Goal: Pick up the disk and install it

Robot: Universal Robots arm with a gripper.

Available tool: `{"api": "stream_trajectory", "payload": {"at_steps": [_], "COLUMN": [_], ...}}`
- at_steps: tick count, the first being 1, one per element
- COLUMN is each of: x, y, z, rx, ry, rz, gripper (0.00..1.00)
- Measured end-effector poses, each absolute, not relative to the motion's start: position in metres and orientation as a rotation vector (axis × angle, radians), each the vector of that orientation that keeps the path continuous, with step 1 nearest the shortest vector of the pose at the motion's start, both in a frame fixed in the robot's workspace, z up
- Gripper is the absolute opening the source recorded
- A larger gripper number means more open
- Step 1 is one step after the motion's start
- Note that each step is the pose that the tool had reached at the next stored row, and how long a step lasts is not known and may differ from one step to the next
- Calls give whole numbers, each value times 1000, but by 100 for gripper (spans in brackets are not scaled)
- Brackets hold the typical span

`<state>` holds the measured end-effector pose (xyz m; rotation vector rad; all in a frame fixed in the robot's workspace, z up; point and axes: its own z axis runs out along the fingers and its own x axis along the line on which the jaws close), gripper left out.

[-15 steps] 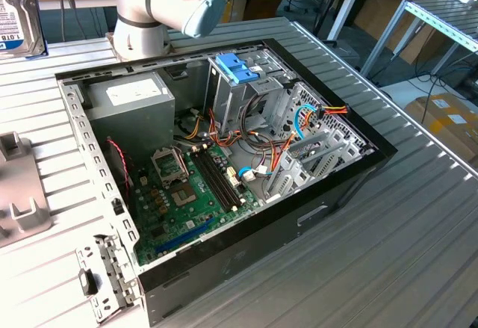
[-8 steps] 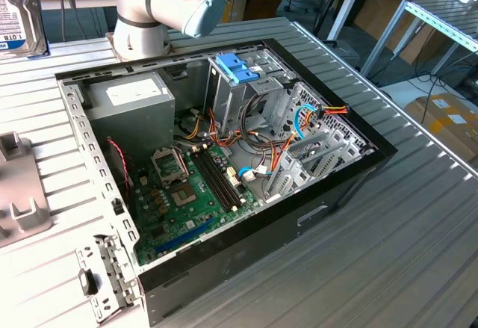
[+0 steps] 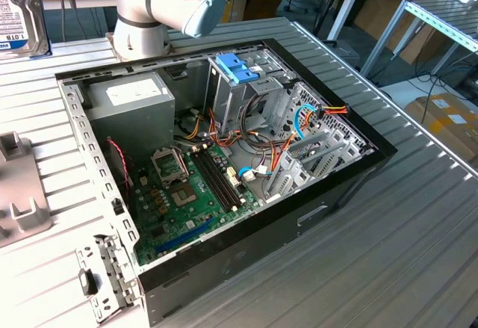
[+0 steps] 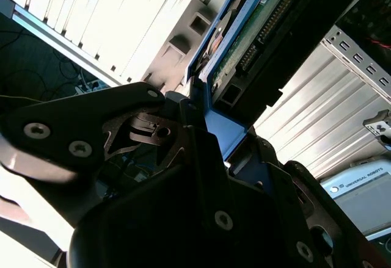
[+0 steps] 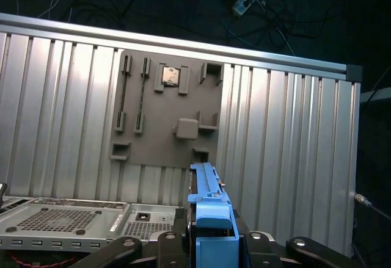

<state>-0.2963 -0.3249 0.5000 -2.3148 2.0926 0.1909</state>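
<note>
The disk [image 3: 21, 8] hangs upright above the table at the exterior view's far left top corner, its labelled grey face showing. In the second wrist view my gripper [image 4: 211, 130] is shut on the disk's light-blue side rail, and the disk [image 4: 253, 33] shows its green circuit board and dark body beyond the black fingers. The first wrist view looks along the blue rail of the disk [image 5: 206, 198], which rises from my gripper [image 5: 211, 243], clamped on both sides of it.
The open computer case [image 3: 358, 175] lies on the ribbed aluminium table [image 3: 388, 253], with motherboard [image 3: 187, 193], grey power supply [image 3: 131, 104], drive cage and a blue tabbed piece [image 3: 237, 66] inside. A grey fixture plate [image 5: 168, 112] lies beside the case. The arm's base [image 3: 160, 3] stands behind the case.
</note>
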Motion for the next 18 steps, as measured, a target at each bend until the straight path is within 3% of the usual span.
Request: {"api": "stream_trajectory", "payload": {"at_steps": [18], "x": [-290], "y": [-325], "z": [499], "rx": [-2315], "ry": [2093], "rz": [191], "gripper": [37]}}
